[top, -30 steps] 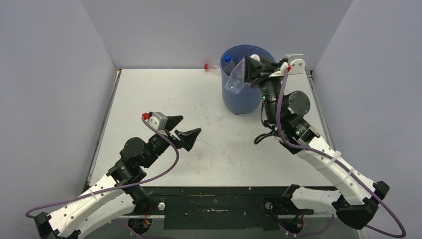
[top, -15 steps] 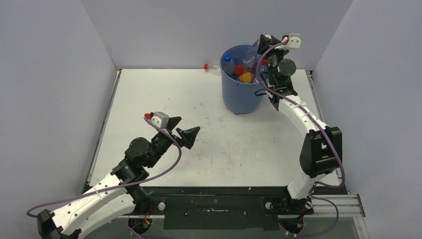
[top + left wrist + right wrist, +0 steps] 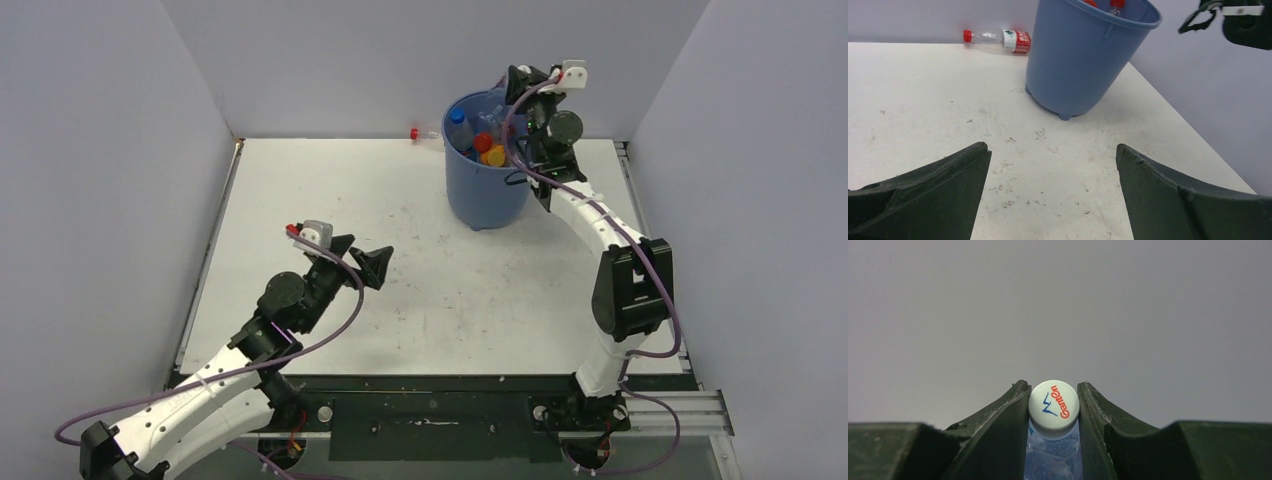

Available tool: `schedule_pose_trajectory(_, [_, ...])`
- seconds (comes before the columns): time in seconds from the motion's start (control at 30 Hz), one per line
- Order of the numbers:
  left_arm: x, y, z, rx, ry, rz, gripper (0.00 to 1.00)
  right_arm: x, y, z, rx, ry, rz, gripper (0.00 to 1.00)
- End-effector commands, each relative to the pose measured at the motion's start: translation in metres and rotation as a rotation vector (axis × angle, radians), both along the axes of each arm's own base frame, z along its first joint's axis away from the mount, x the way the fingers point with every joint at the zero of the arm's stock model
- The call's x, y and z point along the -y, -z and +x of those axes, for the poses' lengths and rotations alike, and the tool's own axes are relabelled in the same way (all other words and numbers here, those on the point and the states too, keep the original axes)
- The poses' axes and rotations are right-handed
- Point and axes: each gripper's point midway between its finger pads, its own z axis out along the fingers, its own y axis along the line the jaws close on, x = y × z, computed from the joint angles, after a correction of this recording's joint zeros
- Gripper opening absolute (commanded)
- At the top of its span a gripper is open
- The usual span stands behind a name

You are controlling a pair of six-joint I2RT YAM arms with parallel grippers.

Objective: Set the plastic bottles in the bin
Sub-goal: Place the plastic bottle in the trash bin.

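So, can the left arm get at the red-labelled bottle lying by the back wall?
Probably yes: the left gripper is open, the bin stands beside the bottle, and the table between them is bare.

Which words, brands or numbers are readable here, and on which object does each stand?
"Ganten": red letters on the white round cap of the clear plastic bottle held by the right gripper.
Red label on the clear red-capped bottle lying outside the round blue plastic bin: too small to read.
Bottles inside that bin: labels unreadable.
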Motion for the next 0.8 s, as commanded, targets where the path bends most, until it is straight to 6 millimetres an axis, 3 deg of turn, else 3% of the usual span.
schedule_pose_trajectory(0.0, [-0.013,-0.026,0.02,-0.007,-0.104,-0.068,0.96,-0.027,0.002,-0.012,-0.072,0.061,-0.2,0.11])
schedule_pose_trajectory(0.1, [-0.018,-0.03,0.031,-0.034,-0.138,-0.098,0.96,-0.034,0.001,-0.021,-0.093,0.093,-0.273,0.28])
schedule_pose_trajectory(0.2, [-0.016,-0.034,0.036,-0.035,-0.128,-0.124,0.96,-0.037,-0.004,-0.025,-0.123,0.108,-0.308,0.55])
schedule_pose_trajectory(0.3, [-0.014,-0.034,0.038,-0.034,-0.119,-0.141,0.96,-0.034,-0.007,-0.028,-0.152,0.125,-0.314,0.62])
schedule_pose_trajectory(0.4, [-0.013,-0.033,0.039,-0.041,-0.116,-0.149,0.96,-0.032,-0.011,-0.032,-0.171,0.118,-0.306,0.76])
schedule_pose_trajectory(0.57, [-0.015,-0.031,0.05,-0.074,-0.143,-0.191,0.96,-0.028,-0.046,-0.057,-0.13,0.08,-0.187,0.95])
schedule_pose_trajectory(0.67, [-0.016,-0.034,0.067,-0.098,-0.17,-0.228,0.96,-0.024,-0.075,-0.081,-0.092,0.044,-0.093,0.99])
schedule_pose_trajectory(0.73, [-0.021,-0.034,0.086,-0.141,-0.209,-0.271,0.96,-0.019,-0.097,-0.106,-0.057,0.006,0.006,0.95])
schedule_pose_trajectory(0.77, [-0.023,-0.034,0.099,-0.171,-0.231,-0.301,0.96,-0.018,-0.096,-0.112,-0.059,-0.005,0.031,0.93])
